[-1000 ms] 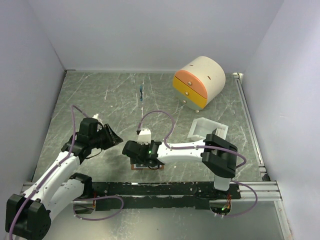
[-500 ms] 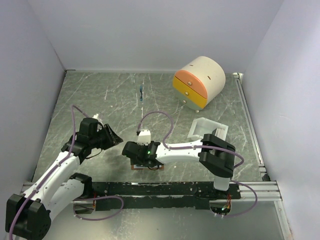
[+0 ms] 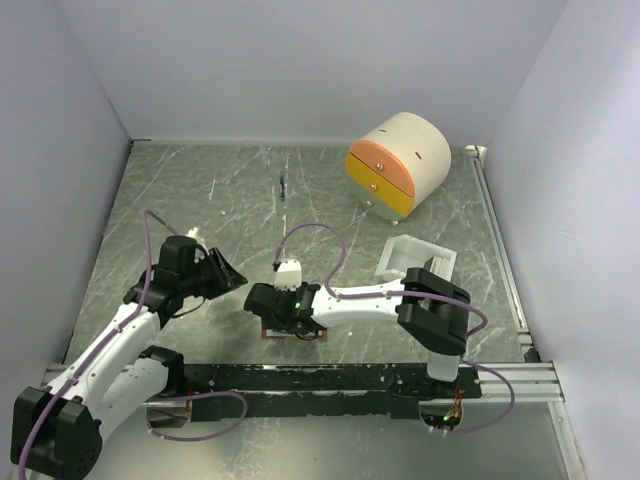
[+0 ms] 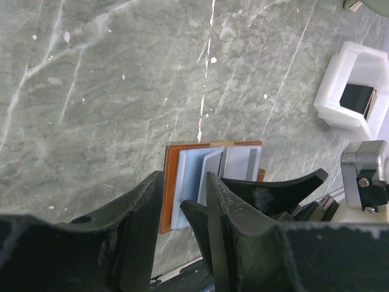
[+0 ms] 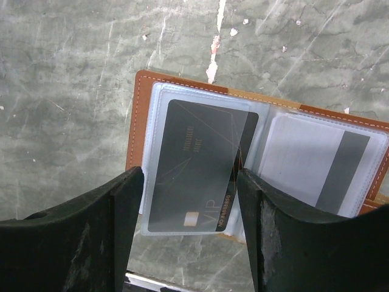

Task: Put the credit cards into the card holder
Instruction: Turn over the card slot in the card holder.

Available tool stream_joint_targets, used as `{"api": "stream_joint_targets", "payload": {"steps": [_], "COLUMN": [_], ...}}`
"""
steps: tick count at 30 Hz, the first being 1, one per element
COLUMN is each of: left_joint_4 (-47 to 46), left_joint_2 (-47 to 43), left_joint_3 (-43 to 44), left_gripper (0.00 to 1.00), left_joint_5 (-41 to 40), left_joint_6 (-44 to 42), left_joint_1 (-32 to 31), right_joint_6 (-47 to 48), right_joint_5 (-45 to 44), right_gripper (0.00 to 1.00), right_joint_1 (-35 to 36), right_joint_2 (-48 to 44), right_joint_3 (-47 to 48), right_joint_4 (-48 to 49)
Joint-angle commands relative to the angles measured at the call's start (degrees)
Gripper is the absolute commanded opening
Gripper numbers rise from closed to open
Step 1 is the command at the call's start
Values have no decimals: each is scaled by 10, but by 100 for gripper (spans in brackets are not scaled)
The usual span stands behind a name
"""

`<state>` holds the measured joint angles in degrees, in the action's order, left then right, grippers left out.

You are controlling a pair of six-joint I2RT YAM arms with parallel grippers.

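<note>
The card holder (image 5: pixel 135 121) lies open on the marble table, brown leather with clear inner pockets. A dark grey credit card (image 5: pixel 188 164) marked VIP sits tilted in its left pocket, its right edge sticking out of the sleeve. A pale card with a grey stripe (image 5: pixel 316 164) fills the right pocket. My right gripper (image 5: pixel 189 173) hangs open just above the dark card, one finger on each side of it. From the top, the right gripper (image 3: pixel 288 322) covers most of the card holder (image 3: pixel 268 334). My left gripper (image 4: pixel 182 176) is open and empty, left of the card holder (image 4: pixel 167 182).
A white tray (image 3: pixel 415 260) with a dark item inside stands behind the right arm. A cream-and-orange drawer box (image 3: pixel 400 165) sits at the back right. A small blue object (image 3: pixel 284 186) lies at the back. A black rail (image 3: pixel 350 378) runs along the near edge.
The right elbow has edged very slightly left. The left arm has not moved.
</note>
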<state>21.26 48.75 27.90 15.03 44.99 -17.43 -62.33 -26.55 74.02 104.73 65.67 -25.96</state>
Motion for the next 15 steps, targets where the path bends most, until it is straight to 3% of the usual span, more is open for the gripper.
{"api": "stream_joint_targets", "payload": {"steps": [1,15], "left_joint_4": [-41,-108], "left_joint_2": [8,88], "left_joint_3": [-19,-55], "left_gripper": [45,19], "left_joint_5": [45,114], "left_joint_6": [-5,-1], "left_joint_1": [-2,-13], "right_joint_6": [-3,3], "right_joint_5": [-8,-5], "right_gripper": [63,57], "right_joint_1": [3,2], "right_joint_2": [4,-10], "right_joint_3": [-7,-32], "right_joint_4": [14,49]}}
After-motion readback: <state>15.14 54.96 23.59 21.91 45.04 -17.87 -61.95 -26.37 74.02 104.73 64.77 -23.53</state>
